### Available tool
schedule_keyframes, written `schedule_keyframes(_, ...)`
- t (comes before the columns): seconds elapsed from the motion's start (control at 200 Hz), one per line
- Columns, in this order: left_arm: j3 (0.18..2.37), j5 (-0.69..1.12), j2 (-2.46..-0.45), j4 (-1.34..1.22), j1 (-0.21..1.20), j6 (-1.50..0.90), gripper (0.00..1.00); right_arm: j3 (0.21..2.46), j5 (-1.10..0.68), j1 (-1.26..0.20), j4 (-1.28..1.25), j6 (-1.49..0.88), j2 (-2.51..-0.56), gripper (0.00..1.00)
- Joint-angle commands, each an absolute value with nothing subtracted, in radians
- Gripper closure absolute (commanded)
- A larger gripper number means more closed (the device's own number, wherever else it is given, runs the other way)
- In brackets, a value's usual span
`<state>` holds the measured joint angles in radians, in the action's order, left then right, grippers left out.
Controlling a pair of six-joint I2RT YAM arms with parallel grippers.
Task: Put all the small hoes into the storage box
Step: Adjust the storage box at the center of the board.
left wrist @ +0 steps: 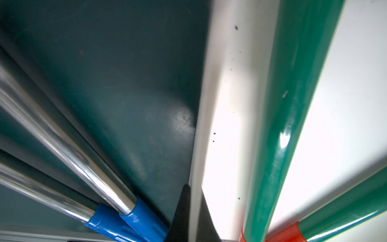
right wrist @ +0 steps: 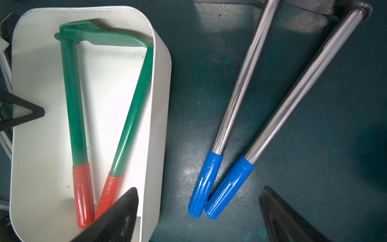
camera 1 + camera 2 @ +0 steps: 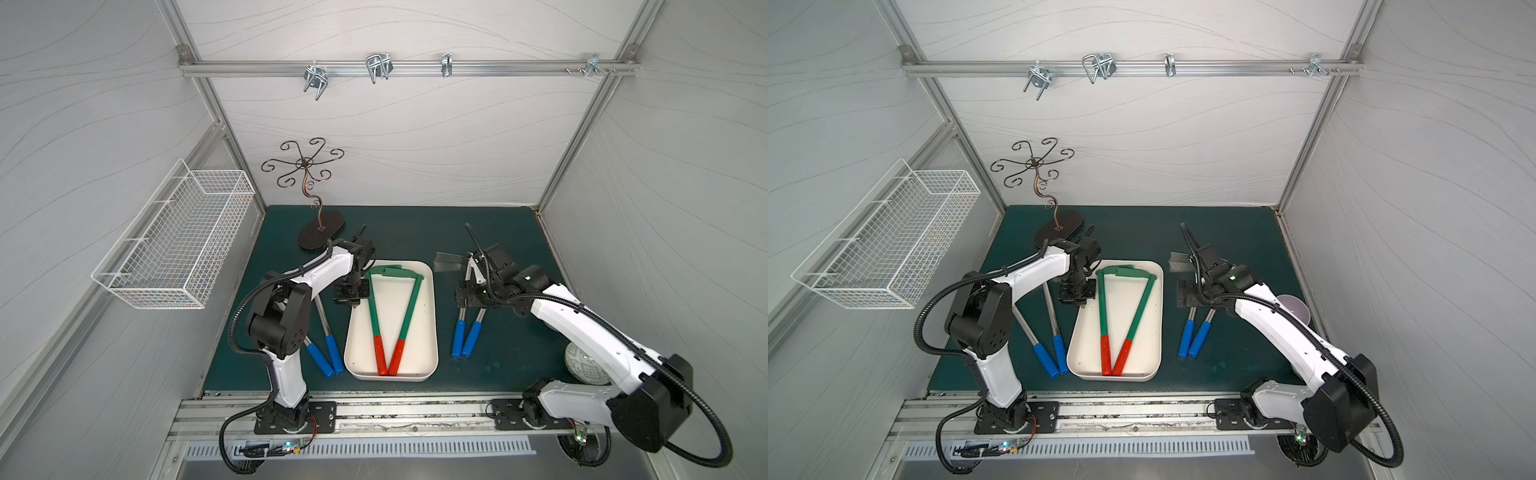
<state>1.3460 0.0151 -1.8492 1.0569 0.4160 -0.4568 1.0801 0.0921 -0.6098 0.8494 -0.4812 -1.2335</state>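
Storage box: the shallow cream-white plastic tray (image 3: 392, 307) lies lengthwise mid-worktop. Two green plastic hoes with red grips (image 3: 374, 316) are already inside it, forming a V.

Hoes left outside: four small hoes with chrome shafts and blue plastic grips lie on the dark green worktop (image 3: 498, 249). One pair (image 3: 333, 355) is just beside the tray's left long side, and the other pair (image 2: 235, 98) is near its right long side.

Right jaws: wide open and holding nothing, hovering over the right pair. In the right wrist view the black fingers (image 2: 125, 209) stand either side of the two blue grips.

Long axis: the right pair's shafts run roughly parallel to the tray's long side, with the grips toward the robot and a grey metal blade (image 3: 446, 262) at the far end. The line between the fingers crosses the shafts, which suits a pinch.

Left jaws: closed tight. In the left wrist view one finger (image 1: 181, 209) sits outside the tray's left wall and one inside, so they appear clamped on that wall, probably to steady it.

Nearer arm: the right, by my reading.

Coming move: the tray lies to the jaws' left, so it calls for a lift and a short sideways carry.

Risk: both shafts lie between the fingers and the grips touch, so closing could catch two hoes. I cannot tell which one is meant.
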Motion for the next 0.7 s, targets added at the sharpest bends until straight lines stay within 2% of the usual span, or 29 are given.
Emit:
schedule_keyframes(0.0, 1.397, 0.053, -1.885, 1.034, 0.438, -0.504, 1.00, 1.080, 0.096, -0.618, 0.873, -0.482, -1.237, 0.08)
schedule_keyframes(0.43, 1.441, 0.034, -1.913, 1.048, 0.469, -0.491, 1.00, 1.084, 0.094, -0.614, 0.874, -0.483, -1.240, 0.08)
schedule_keyframes(0.575, 1.470, 0.015, -1.901, 1.069, 0.469, -0.468, 0.72, 1.095, 0.086, -0.597, 0.881, -0.494, -1.246, 0.08)
schedule_keyframes(0.695, 1.500, -0.020, -1.866, 1.100, 0.462, -0.450, 0.62, 1.105, 0.086, -0.564, 0.882, -0.495, -1.241, 0.08)
